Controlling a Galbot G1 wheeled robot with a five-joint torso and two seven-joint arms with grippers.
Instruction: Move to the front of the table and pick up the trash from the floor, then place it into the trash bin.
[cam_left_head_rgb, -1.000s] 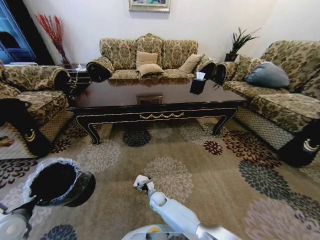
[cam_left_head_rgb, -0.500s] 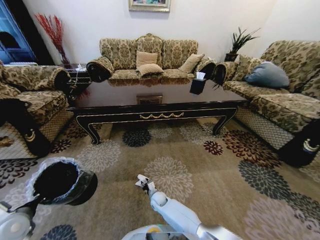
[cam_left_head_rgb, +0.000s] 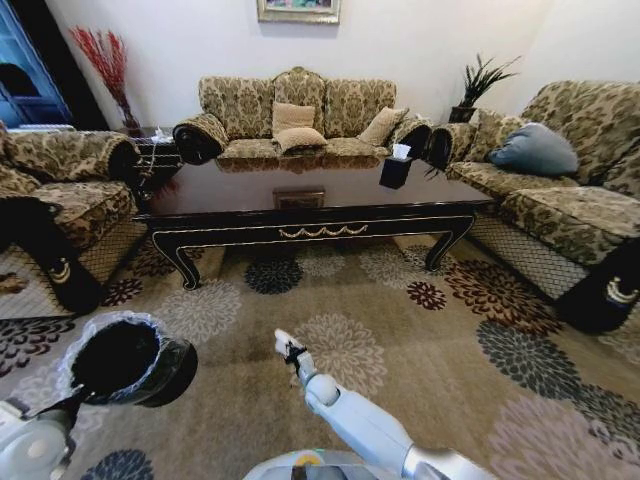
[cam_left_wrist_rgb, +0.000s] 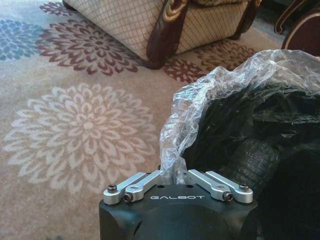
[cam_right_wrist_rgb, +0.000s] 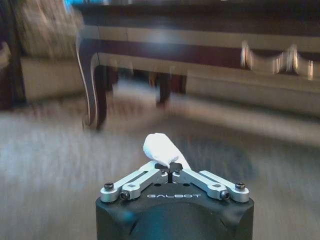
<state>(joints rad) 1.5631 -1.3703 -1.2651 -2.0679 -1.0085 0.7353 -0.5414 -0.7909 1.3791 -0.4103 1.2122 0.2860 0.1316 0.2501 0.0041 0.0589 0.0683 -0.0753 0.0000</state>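
L gripper is pinched shut on the liner of the bin – held off the floor, inside just black. To its right, R gripper is clamped on a white wad, short of the table.

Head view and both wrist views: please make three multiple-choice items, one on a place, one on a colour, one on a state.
1. Where is the round black trash bin with clear plastic liner?
A. on the dark-brown glossy wooden table
B. held at its liner by the left gripper
C. on a sofa

2. What colour is the crumpled paper wad?
A. white
B. red
C. blue

3. The right gripper is:
A. wide open
B. shut on the wad
C. gripping a cushion

Key: B, the liner sits between its fingers; A, the wad looks white; B, the fingers close on it.
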